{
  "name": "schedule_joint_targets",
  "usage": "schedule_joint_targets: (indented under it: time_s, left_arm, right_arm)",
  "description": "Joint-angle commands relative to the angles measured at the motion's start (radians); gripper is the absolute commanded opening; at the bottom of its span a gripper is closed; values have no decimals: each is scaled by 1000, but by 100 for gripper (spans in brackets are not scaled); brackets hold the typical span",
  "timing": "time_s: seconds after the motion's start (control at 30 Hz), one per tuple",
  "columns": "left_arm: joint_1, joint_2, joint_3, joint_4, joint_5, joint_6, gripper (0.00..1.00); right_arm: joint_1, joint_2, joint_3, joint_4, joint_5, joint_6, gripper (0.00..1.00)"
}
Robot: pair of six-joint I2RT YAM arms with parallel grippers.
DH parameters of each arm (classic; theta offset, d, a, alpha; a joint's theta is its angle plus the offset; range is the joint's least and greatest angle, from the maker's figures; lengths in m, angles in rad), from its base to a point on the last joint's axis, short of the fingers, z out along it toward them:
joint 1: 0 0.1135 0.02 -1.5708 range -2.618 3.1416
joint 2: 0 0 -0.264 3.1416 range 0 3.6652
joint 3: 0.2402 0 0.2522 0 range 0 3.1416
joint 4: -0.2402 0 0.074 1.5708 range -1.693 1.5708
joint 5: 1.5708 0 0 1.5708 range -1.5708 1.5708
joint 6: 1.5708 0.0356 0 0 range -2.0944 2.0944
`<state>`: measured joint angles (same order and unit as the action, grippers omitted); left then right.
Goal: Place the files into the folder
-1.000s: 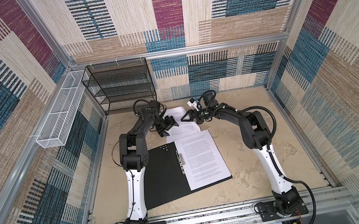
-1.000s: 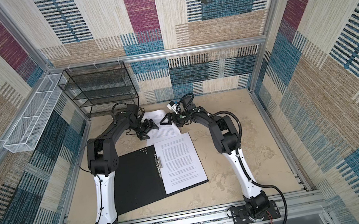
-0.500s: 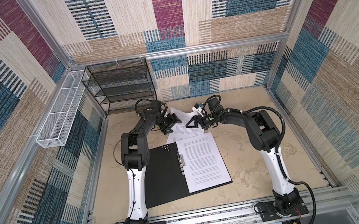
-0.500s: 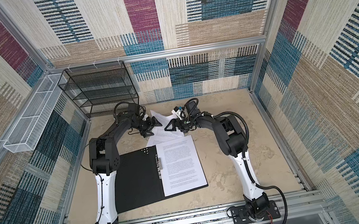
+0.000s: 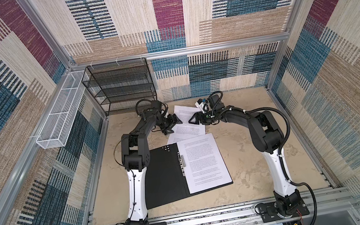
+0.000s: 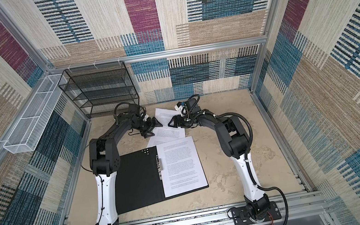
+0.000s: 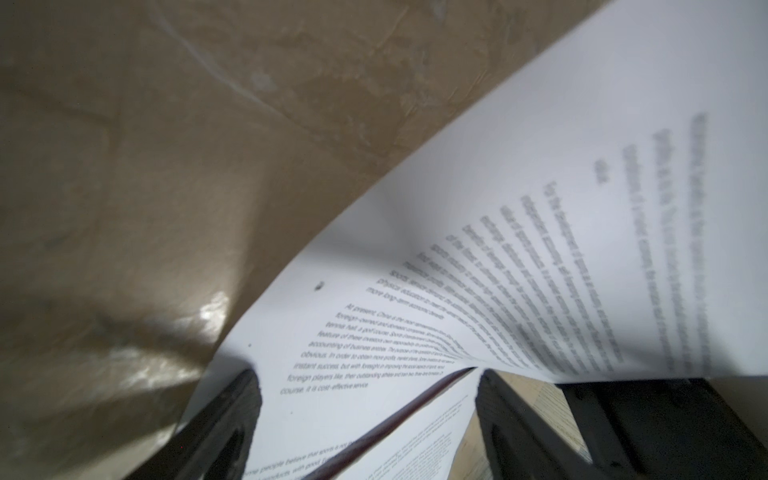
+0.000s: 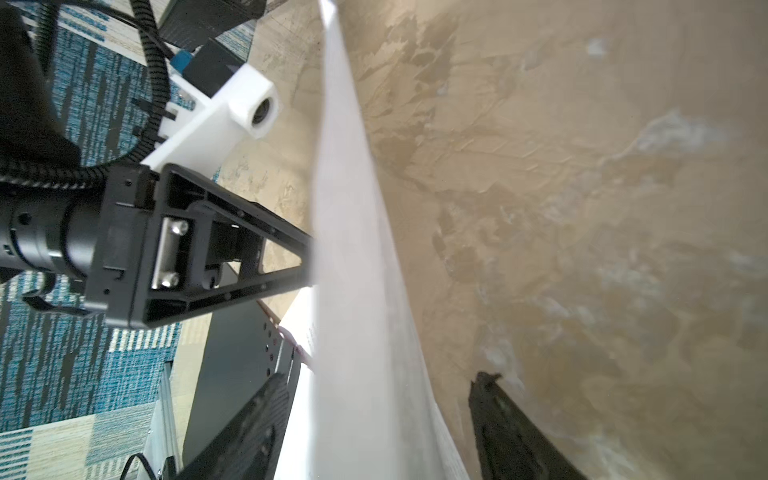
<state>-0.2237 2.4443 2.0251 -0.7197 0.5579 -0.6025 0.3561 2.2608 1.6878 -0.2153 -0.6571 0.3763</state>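
The folder lies open, black inside up, with one printed sheet on its right half. Behind it lie the loose files, white printed sheets fanned over each other. My left gripper is open at their left edge, with a sheet bowing up between its fingers. My right gripper faces it from the right, jaws apart around that raised sheet. The right wrist view also shows the left gripper and the folder.
A black wire-mesh rack stands at the back left. A white wire basket hangs on the left wall. The folder's metal clip runs along its spine. Bare beige tabletop lies right of the folder.
My right gripper has moved a little to the right and its jaws have narrowed. The left gripper has nudged toward the sheets, and the top sheet now looks less bowed.
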Motion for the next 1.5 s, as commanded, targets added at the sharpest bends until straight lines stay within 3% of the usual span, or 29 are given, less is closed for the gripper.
schedule_joint_targets:
  time_s: [0.0,0.33,0.57,0.83,0.97,1.07,1.27,1.47]
  left_arm:
    - [-1,65,-29,-138,-185,5,85]
    - [-2,65,-21,-139,-168,6,84]
    - [-21,34,99,-138,67,25,84]
    - [-36,-90,162,-144,185,4,85]
    - [-36,-194,74,-141,180,12,85]
    - [-34,-304,-50,-143,117,25,85]
    - [-28,-546,-344,-193,-84,98,85]
    - [5,-714,-620,-182,-130,127,85]
  right_arm:
    - [1,-32,-23,-9,76,-1,69]
    - [-1,-53,-38,-11,98,1,52]
    - [-2,-11,64,-58,129,-8,21]
    - [-3,26,178,-141,184,-43,10]
    - [-2,32,194,-159,208,-63,5]
    - [-8,37,208,-160,237,-68,0]
    - [-34,63,304,-180,302,-73,0]
    - [-46,-4,386,-190,425,-87,0]
